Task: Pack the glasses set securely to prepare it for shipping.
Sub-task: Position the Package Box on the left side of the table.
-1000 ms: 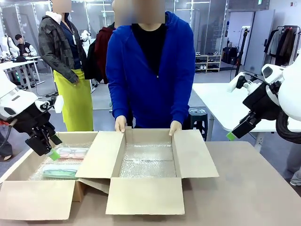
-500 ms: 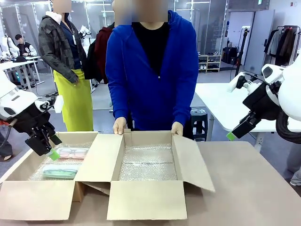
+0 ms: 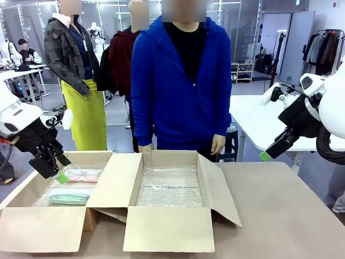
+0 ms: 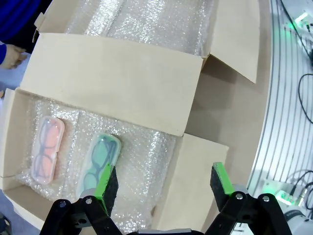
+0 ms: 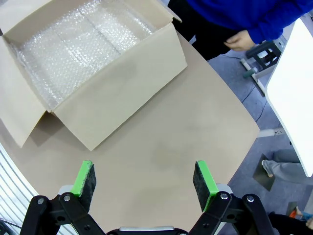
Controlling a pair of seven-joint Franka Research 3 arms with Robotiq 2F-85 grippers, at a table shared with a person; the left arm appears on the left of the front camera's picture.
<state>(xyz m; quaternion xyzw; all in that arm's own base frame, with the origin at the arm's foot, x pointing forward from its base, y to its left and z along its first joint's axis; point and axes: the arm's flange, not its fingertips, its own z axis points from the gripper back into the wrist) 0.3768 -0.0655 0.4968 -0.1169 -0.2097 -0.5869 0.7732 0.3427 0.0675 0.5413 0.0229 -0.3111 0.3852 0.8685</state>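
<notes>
Two brown boxes sit side by side on the table (image 3: 280, 216). The left box (image 3: 32, 226) has bubble wrap (image 4: 142, 161) on its floor, and the two glasses cases lie on it next to each other, not touching. The pink case (image 3: 82, 175) is farther from the robot and the green case (image 3: 69, 196) is nearer. The middle box (image 3: 167, 229) is open too, lined with bubbly wrap (image 3: 171, 186), with nothing else inside.

The left gripper (image 3: 54, 170) hangs just above the left box with its fingers wide apart, holding nothing. The right gripper (image 3: 268, 152) is up high on the right, spread open and empty. A person in a blue top (image 3: 180, 81) stands behind the middle box, hands down by the sides.
</notes>
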